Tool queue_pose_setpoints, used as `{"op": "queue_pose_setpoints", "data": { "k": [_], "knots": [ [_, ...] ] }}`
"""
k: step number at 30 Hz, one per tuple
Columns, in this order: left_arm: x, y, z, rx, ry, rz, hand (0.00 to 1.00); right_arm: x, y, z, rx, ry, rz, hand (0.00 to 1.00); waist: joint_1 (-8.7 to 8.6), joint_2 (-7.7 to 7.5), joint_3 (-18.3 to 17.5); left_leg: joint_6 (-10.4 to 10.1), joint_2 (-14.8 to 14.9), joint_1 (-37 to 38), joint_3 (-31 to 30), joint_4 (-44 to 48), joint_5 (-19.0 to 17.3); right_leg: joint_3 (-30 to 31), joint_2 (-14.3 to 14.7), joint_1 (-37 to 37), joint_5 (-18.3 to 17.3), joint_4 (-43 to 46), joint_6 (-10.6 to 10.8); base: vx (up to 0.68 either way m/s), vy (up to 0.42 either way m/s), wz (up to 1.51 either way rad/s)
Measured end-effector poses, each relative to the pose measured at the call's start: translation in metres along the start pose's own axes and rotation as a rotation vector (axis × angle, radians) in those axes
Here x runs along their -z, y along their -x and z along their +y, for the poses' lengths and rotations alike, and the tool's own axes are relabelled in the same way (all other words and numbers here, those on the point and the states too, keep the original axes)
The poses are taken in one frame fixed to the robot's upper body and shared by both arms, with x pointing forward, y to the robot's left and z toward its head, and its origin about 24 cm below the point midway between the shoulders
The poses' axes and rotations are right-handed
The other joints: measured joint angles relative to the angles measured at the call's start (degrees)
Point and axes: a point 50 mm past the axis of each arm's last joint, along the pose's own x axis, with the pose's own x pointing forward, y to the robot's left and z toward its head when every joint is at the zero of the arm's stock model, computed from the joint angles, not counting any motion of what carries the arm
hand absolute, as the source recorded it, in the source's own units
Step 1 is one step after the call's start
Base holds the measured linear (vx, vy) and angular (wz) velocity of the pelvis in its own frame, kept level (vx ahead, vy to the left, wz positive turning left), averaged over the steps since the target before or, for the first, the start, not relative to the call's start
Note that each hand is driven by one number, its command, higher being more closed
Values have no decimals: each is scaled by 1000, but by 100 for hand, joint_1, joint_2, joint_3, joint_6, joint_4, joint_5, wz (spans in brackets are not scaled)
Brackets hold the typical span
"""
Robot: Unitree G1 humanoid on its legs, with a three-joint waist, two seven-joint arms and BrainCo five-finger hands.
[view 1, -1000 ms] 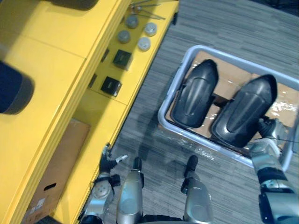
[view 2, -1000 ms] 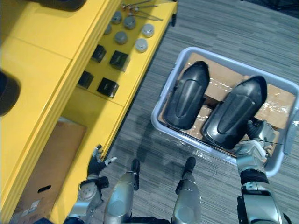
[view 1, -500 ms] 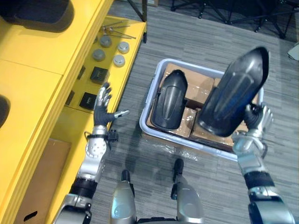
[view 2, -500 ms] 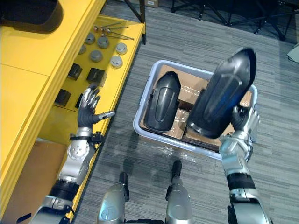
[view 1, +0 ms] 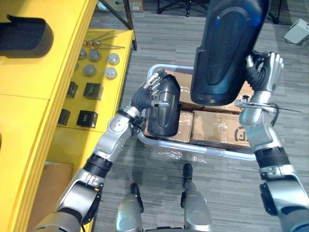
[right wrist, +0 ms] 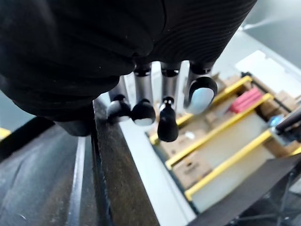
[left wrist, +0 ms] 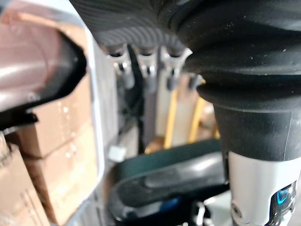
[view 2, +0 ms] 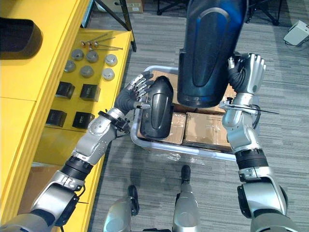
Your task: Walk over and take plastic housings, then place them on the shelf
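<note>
No text can be read. A dark printed mark is seen on a cardboard box [view 1: 217, 126] in the grey tub [view 1: 207, 150], possibly a logo, but not made out.

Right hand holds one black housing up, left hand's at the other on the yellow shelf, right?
The right hand holds one housing up, but the other housing, by the left hand, sits in the grey bin, not on the shelf: right eye view.

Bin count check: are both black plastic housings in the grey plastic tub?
No: one black plastic housing lies in the grey plastic tub; the second housing is raised in the right hand.
</note>
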Motion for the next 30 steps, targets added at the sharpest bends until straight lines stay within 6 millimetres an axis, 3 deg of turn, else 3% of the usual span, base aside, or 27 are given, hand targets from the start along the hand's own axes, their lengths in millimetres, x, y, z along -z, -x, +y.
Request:
{"op": "queue_pose_setpoints", "data": {
  "k": [4,11,20,26,27,30],
  "knots": [
    [14,-1,-8,27,9,82,0,-12,8,13,-59,-27,-46,100,-23,-13,-269,4,6,29,78,2,-4,51,20,56,87,-194,-54,-61,-15,-12],
    [24,-3,-19,-22,13,139,0,-19,24,28,-129,-48,-65,100,-54,-66,-394,-32,35,182,43,-64,12,-52,40,191,11,-198,-137,-44,-19,1],
    [28,-6,-23,-91,48,148,0,-27,51,50,-253,-87,-68,100,1,-92,-416,-36,47,166,-86,-72,14,-260,50,279,59,-195,-77,0,-7,8],
    [27,-6,-20,-117,48,142,0,-28,71,69,-328,-106,-24,100,31,-257,-529,-35,30,101,-185,-38,15,-345,29,293,60,-196,-76,-26,-1,7],
    [27,-6,-21,-119,51,140,100,-26,73,71,-336,-102,-15,100,31,-261,-532,-35,29,78,-241,-20,15,-396,27,310,60,-196,-77,-40,-9,12],
    [28,-6,-21,-131,68,142,100,-25,77,74,-346,-100,-5,100,53,-261,-532,-36,30,78,-255,1,18,-421,28,334,59,-196,-77,-35,-8,5]
  ]
}}
